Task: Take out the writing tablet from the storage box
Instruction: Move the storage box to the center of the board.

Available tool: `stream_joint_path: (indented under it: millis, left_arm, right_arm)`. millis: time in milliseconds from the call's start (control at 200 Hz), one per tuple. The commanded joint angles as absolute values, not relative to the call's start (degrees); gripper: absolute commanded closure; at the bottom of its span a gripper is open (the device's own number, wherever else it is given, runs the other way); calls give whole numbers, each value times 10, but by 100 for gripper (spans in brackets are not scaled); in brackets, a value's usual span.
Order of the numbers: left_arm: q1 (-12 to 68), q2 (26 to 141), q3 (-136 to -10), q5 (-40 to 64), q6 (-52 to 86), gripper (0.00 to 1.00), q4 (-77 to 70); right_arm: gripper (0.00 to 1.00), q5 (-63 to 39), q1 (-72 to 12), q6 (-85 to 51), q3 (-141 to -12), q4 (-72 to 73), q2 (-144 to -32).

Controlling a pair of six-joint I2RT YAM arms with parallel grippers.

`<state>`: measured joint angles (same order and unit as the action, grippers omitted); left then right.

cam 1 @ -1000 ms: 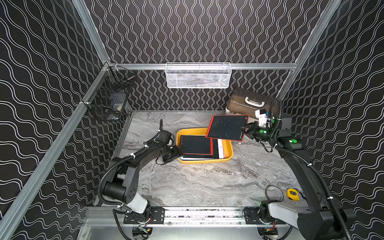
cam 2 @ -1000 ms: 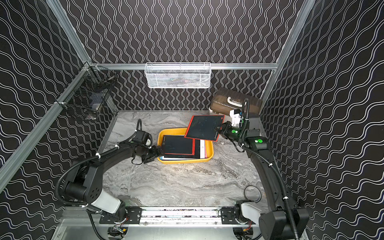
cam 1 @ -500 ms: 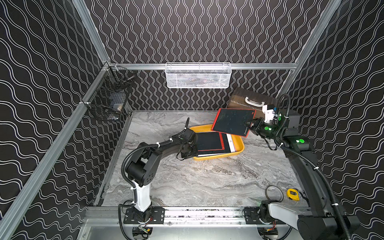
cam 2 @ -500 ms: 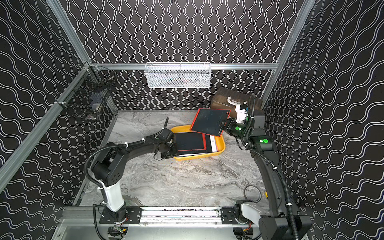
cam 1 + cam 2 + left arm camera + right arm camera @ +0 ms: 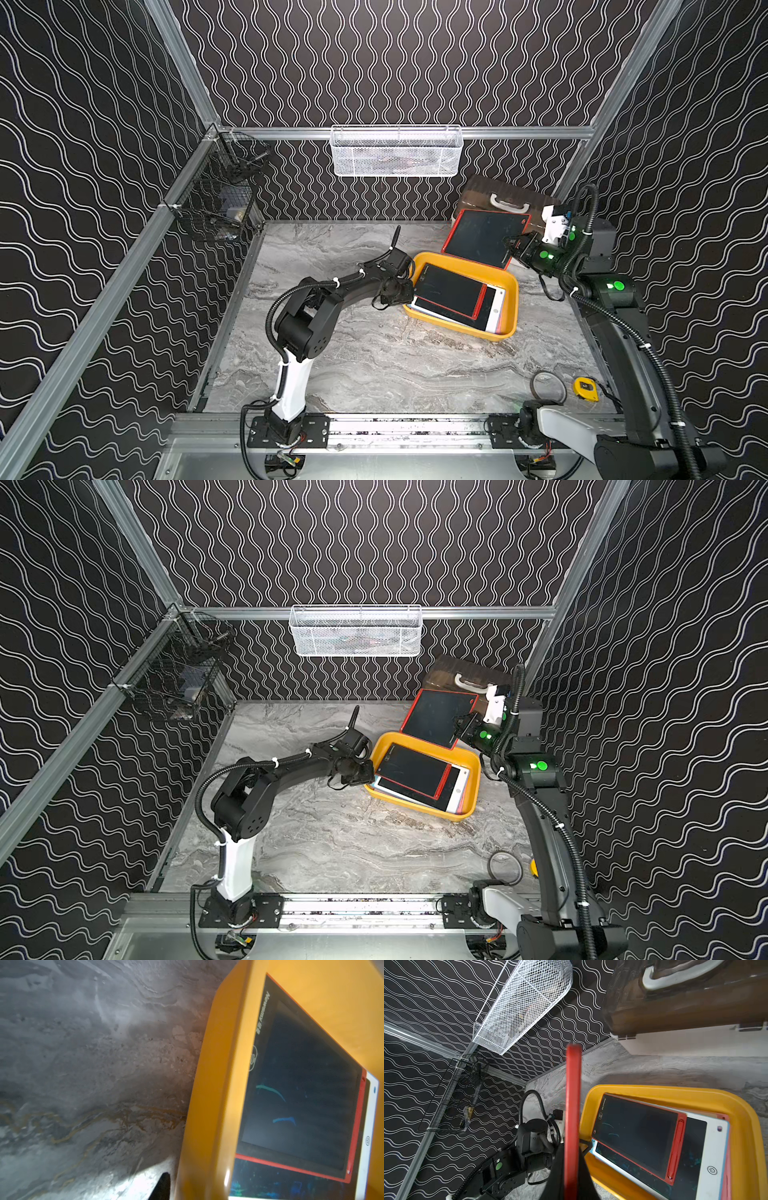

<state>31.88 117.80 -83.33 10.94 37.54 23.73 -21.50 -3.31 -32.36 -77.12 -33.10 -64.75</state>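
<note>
The yellow storage box (image 5: 457, 328) (image 5: 419, 809) lies at an angle, right of centre on the marble table. A red-framed writing tablet (image 5: 449, 291) lies in it on top of a white-framed one (image 5: 494, 309). My left gripper (image 5: 409, 286) (image 5: 371, 771) is partly open at the box's left rim (image 5: 216, 1084). One dark finger (image 5: 163, 1185) shows outside the rim and the other is hidden. My right gripper (image 5: 509, 245) (image 5: 459, 725) (image 5: 572, 1155) is shut on another red-framed writing tablet (image 5: 482, 237) (image 5: 572, 1095). That tablet hangs tilted in the air over the box's far edge.
A cream case with a brown lid (image 5: 498, 199) stands in the back right corner, just behind the lifted tablet. A white wire basket (image 5: 395, 151) hangs on the back wall and a black wire basket (image 5: 220, 199) on the left. A yellow tape measure (image 5: 586, 388) and a ring (image 5: 548, 386) lie at the front right.
The left gripper has partly closed at the box's rim, and the box has slid right and turned. The right gripper has carried the lifted tablet right and back.
</note>
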Motion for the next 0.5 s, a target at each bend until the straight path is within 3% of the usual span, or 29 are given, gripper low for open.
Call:
stream_joint_path:
  millis: [0, 45, 165, 345, 495]
  left_arm:
    - [318, 1164, -825, 130, 379, 55, 239]
    - [319, 1148, -814, 130, 384, 49, 239]
    - [317, 1086, -786, 109, 386, 22, 251]
    - [311, 959, -757, 41, 353, 2, 340]
    - [298, 830, -741, -20, 319, 1, 456]
  right_arm:
    - [100, -208, -33, -335, -766, -317, -648]
    - [100, -208, -33, -337, -765, -316, -650]
    - [100, -217, -33, -347, -758, -301, -657]
    - [100, -243, -33, -374, -739, -258, -670]
    - [100, -272, -34, -410, -722, -214, -681]
